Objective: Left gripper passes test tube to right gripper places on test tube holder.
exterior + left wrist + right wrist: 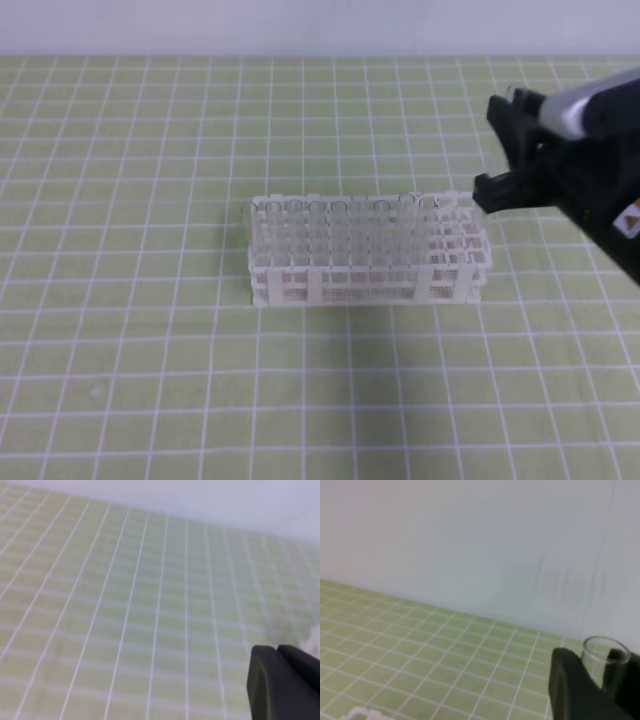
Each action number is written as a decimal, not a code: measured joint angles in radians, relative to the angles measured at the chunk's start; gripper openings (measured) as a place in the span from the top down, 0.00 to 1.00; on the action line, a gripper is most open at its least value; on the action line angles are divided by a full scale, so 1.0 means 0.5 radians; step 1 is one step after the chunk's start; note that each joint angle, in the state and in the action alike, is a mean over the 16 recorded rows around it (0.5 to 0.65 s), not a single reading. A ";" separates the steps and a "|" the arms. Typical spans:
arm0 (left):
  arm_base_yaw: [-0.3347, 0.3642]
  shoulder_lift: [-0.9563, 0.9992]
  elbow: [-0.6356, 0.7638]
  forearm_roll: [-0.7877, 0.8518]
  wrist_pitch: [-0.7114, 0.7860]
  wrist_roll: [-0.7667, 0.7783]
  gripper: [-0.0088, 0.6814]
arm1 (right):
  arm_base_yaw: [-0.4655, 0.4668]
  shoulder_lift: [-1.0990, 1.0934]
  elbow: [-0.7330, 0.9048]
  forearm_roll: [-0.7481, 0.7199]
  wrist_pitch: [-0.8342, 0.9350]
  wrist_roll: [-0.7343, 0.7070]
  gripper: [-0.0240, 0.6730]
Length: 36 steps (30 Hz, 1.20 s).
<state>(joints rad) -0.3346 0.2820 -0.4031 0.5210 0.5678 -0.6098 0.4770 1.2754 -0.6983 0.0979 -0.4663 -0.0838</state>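
Observation:
The white test tube holder stands in the middle of the green checked mat. My right gripper hovers just off the holder's right end, well above its top. In the right wrist view the clear test tube stands upright with its open rim up, and the right gripper is shut on it between two black fingers. I cannot make the tube out in the high view. The left gripper shows only in its own wrist view, with its black fingers together and nothing between them, above bare mat.
The green mat with white grid lines covers the table up to a pale wall at the back. A white corner of the holder shows at the bottom of the right wrist view.

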 joint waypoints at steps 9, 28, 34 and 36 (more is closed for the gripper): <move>0.242 -0.149 0.327 -0.058 -0.591 0.013 0.99 | 0.083 0.340 -0.014 0.024 -0.294 -0.044 0.82; 0.325 -0.590 0.825 -0.077 -0.952 -0.013 0.99 | 0.181 0.508 -0.016 0.071 -0.445 -0.047 0.82; 0.312 -0.589 0.825 -0.244 -0.935 0.156 0.99 | 0.181 0.513 -0.010 0.099 -0.440 -0.050 0.82; 0.304 -0.590 0.827 -0.372 -0.901 0.283 0.99 | 0.181 0.513 -0.003 0.110 -0.441 -0.052 0.82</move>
<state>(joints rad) -0.1825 -0.0130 0.0103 0.3348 0.1172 -0.4681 0.5677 1.5320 -0.7000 0.1529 -0.6870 -0.1096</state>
